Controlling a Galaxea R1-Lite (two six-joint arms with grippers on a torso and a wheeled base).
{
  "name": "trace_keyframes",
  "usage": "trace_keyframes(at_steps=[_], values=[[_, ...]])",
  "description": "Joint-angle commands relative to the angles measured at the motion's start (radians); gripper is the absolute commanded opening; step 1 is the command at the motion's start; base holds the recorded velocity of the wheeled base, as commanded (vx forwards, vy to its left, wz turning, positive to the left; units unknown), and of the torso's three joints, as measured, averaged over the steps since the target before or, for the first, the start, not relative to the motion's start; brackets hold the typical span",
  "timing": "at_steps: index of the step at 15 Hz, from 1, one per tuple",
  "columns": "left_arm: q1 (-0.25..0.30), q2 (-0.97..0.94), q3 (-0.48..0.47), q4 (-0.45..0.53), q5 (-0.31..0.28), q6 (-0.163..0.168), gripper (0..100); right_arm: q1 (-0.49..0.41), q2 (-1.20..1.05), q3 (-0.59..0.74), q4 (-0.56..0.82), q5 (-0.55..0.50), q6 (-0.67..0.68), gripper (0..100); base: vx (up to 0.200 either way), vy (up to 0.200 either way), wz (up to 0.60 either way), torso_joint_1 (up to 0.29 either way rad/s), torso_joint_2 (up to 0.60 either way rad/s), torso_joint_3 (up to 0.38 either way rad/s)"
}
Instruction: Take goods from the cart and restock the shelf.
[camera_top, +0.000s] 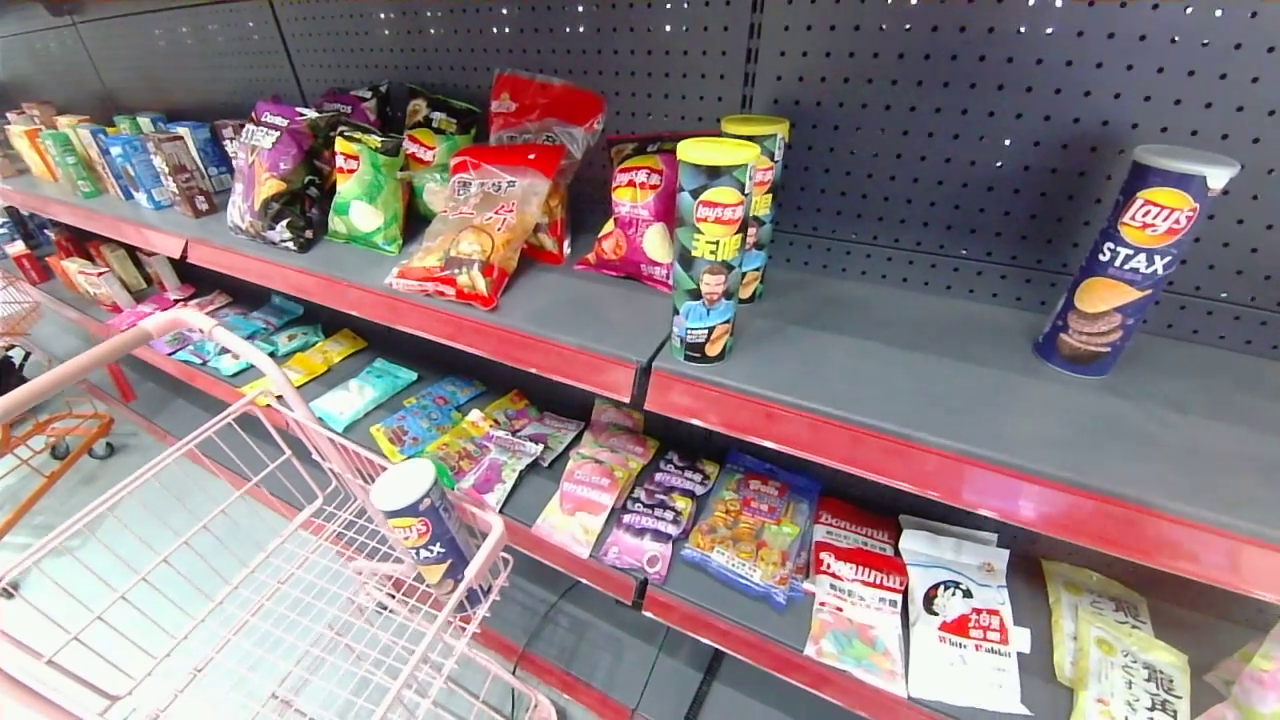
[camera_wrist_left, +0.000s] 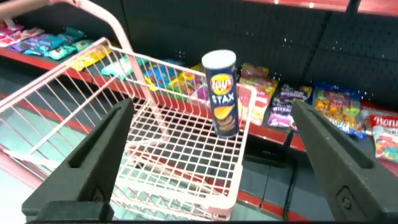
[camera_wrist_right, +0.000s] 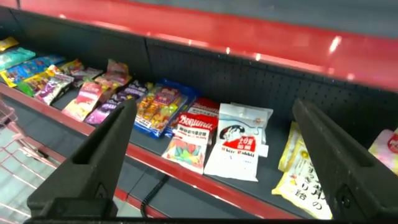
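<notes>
The long grey shelf stands just behind the pink cart. A blue chip can stands upright inside the cart, against the wire corner nearest the shelf. A shelved blue can stands on the upper board, well apart from the cart. The left gripper hangs over the cart, jaws spread, empty. The right gripper, likewise spread and empty, is beyond the cart, facing candy bags.

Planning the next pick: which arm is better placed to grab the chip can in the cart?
Left: the left gripper, open, faces the can in the cart; the right gripper faces the lower shelf.
</notes>
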Motion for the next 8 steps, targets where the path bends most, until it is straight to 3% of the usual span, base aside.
trace_keyframes(at_steps=[1,8], values=[[0.0,0.001,0.001,0.001,0.0,-0.001,100,0.001,0.0,0.0,0.0,0.0,0.0,100,0.0,0.0,0.0,-0.198,0.53,0.33],[0.0,0.005,-0.001,0.001,-0.001,0.0,100,0.001,0.0,0.0,0.0,-0.001,0.0,100,0.0,0.0,0.0,-0.182,0.52,0.341]])
